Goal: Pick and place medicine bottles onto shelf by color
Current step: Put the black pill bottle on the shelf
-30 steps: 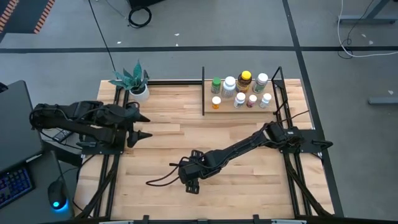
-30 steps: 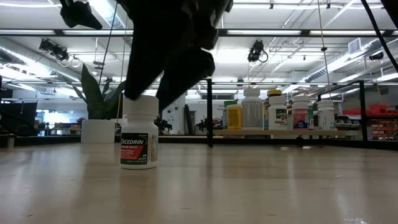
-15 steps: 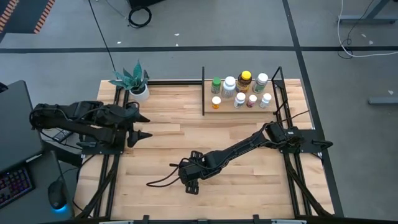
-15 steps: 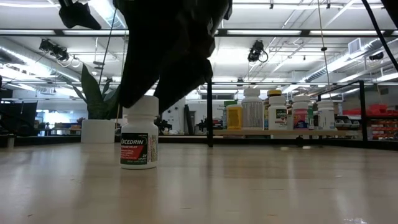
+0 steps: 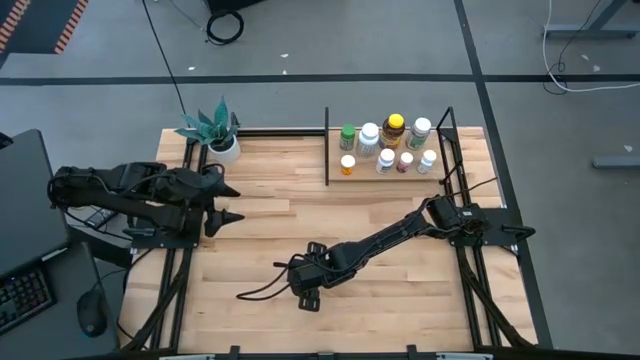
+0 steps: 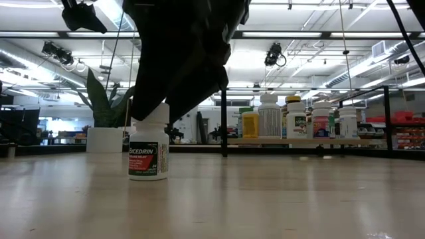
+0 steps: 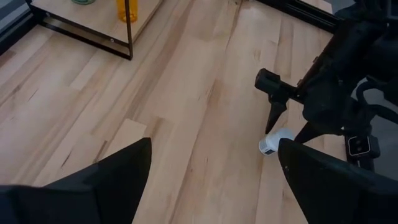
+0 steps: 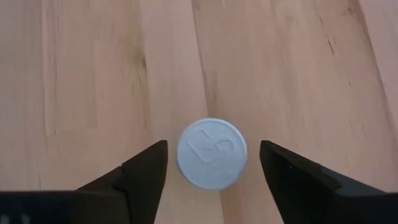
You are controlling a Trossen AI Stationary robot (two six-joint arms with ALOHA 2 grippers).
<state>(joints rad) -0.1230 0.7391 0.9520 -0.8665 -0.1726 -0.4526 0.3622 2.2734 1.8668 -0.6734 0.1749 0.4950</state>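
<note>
- A bright workshop with ceiling strip lights is showing behind a pale wooden table (image 5: 250,230), and only the right arm is working over it.
- The right gripper (image 8: 211,168) is hanging straight above a white Excedrin bottle (image 6: 149,150), its two fingers (image 8: 146,171) standing apart on either side of the white cap (image 8: 211,154) with a gap left on each side; nothing is being gripped yet.
- The bottle is standing upright on the table's near middle, alone and well apart from the shelf (image 5: 385,174) at the far right.
- On that shelf the other medicine bottles (image 5: 387,160) are standing in a cluster: white ones, a green-capped one, an amber yellow-capped one, a pinkish one.
- The bottle is looking light, rigid and smooth-sided, so it will likely tip or slide if nudged off-centre; I would be taking hold across the cap or just under it, squarely.
- The left gripper (image 5: 228,203) is waiting wide open by the table's left edge, near a potted teal plant (image 5: 212,128).
</note>
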